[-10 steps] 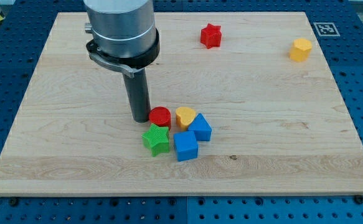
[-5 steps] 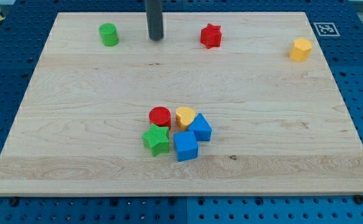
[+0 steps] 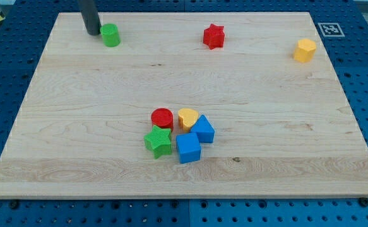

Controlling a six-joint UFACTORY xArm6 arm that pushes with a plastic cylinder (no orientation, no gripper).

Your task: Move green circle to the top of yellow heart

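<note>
While my tip [image 3: 93, 32] flanks green circle [image 3: 110, 35].

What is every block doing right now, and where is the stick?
my tip: on the board, just left of the green circle
green circle: alone, top left
yellow heart: in the middle cluster
red circle: beside the heart
green star: cluster
blue blocks: cluster
red star: alone
yellow block: alone

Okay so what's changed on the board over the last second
Only my tip moved: from beside the red circle in the centre cluster up to the view's top, then left, ending just left of the green circle. The green circle, yellow heart and all other blocks stayed put.
</note>
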